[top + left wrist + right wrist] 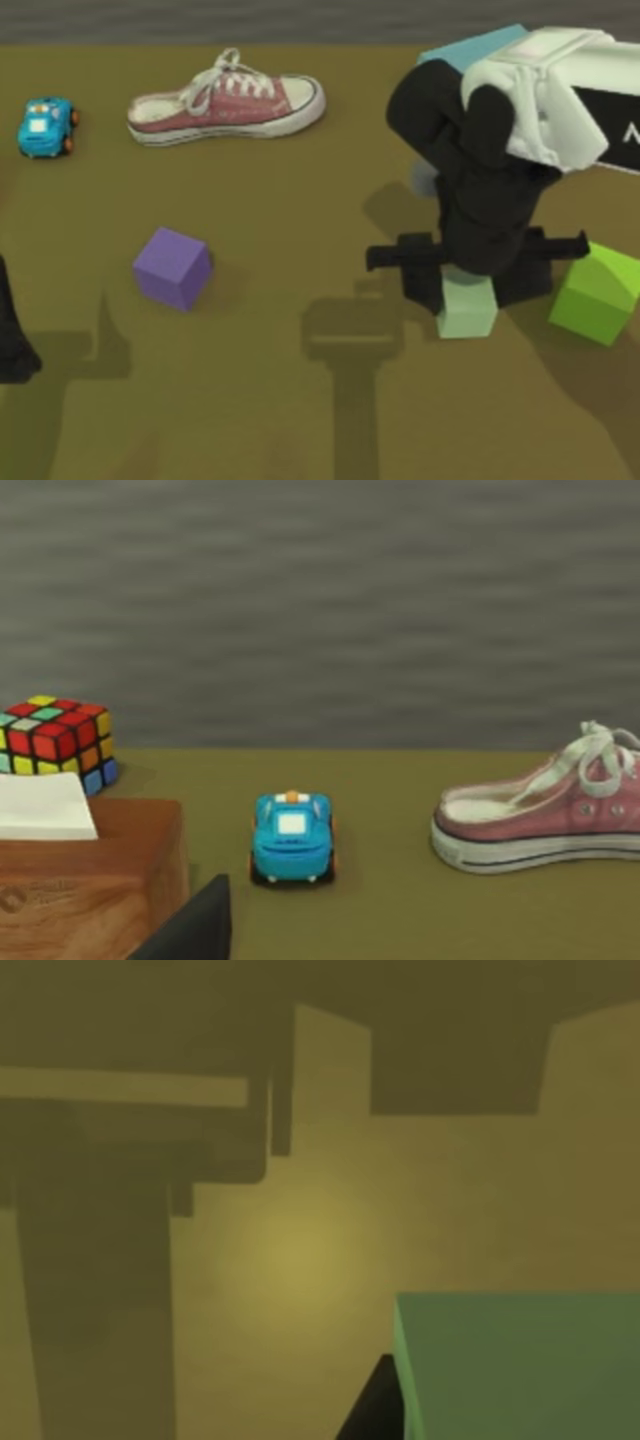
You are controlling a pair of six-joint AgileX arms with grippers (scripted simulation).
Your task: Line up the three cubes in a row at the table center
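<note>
While I'm parked over it: right gripper (466,300) sits on the mint cube (466,312); can't tell if the jaws are clenched on it.
Lime cube (596,294): just right of the mint cube.
Purple cube (172,267): well left of the mint cube on the tabletop (300,200).
Left gripper (15,350): idle, left of the purple cube.
Tip: I'd keep the mint cube square and level.
</note>
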